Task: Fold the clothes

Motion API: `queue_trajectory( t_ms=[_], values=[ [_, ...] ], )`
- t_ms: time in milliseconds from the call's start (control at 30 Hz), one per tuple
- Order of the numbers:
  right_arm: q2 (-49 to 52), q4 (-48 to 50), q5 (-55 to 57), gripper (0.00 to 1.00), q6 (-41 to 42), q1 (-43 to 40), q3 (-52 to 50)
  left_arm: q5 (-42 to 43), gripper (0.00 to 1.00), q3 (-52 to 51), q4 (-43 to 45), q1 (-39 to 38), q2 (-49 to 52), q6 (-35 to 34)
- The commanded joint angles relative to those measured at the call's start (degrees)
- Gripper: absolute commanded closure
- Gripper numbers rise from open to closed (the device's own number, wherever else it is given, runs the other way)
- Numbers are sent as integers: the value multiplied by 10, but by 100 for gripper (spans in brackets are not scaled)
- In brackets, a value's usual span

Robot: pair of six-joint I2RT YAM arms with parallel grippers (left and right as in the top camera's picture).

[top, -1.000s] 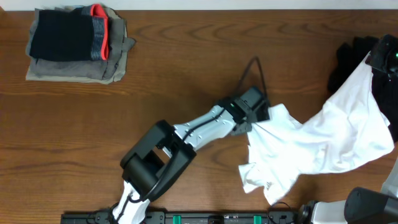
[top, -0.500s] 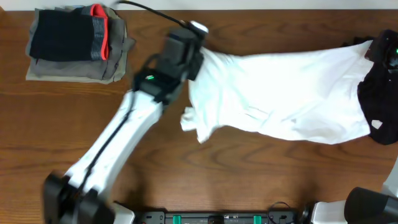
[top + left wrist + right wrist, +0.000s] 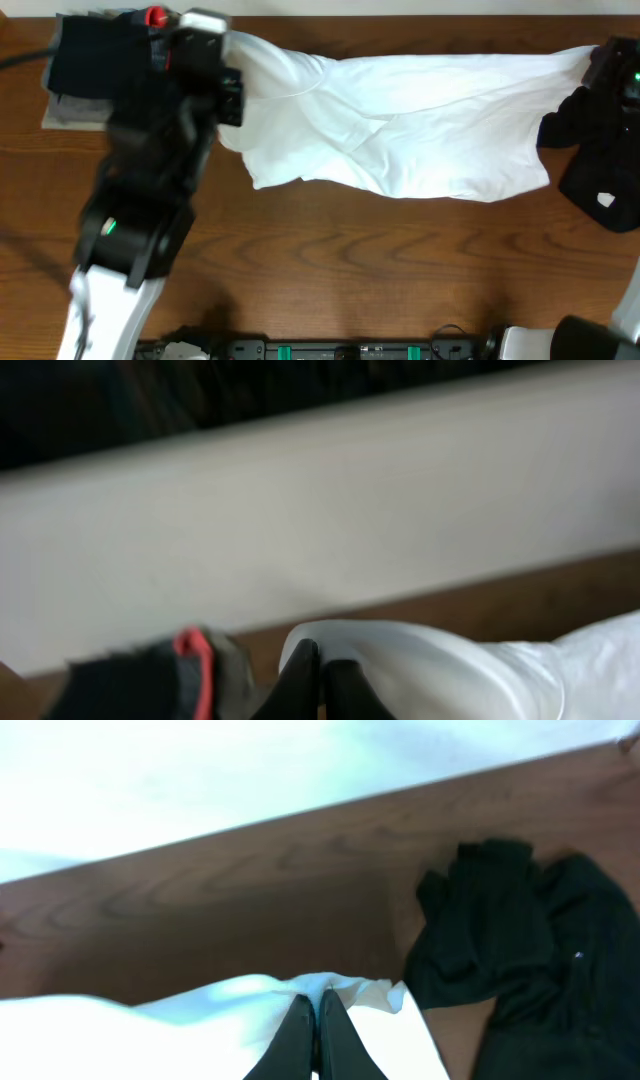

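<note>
A white shirt [image 3: 400, 120] is stretched wide across the far part of the table, held up at both ends. My left gripper [image 3: 232, 60] is shut on its left end, beside the folded pile; the wrist view shows the fingers [image 3: 320, 660] pinching white cloth [image 3: 470, 670]. My right gripper [image 3: 598, 62] is shut on the shirt's right end; its wrist view shows the fingers [image 3: 318, 1010] clamped on a bunched white edge [image 3: 200, 1030]. A black garment [image 3: 600, 160] lies crumpled at the right edge, also in the right wrist view [image 3: 530, 940].
A folded pile of dark, red-trimmed and grey-green clothes [image 3: 90, 70] sits at the far left corner, partly behind my left arm [image 3: 140, 220]. The pile also shows in the left wrist view [image 3: 150, 680]. The wooden table [image 3: 400, 280] spreads in front.
My left gripper has pulled the shirt's end from the table's middle up and far left to the folded pile. The shirt went from a crumpled heap to a wide stretched sheet.
</note>
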Motion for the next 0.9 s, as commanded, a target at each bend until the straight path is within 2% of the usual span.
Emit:
queue_trajectory(
  t_ms=[0,533,700,867],
  values=[
    [-55,4,-7,99,-4,6,6,-5,94,12,8,4,-61,39],
    [-239,-34,45,99,2,7,6,-10,94,12,4,4,-222,63],
    [-248,-44,58,99,2,7,6,-23,94,12,4,4,-229,68],
    [-213,-46,73,99,15,7,6,-36,94,12,4,4,-202,70]
  ],
)
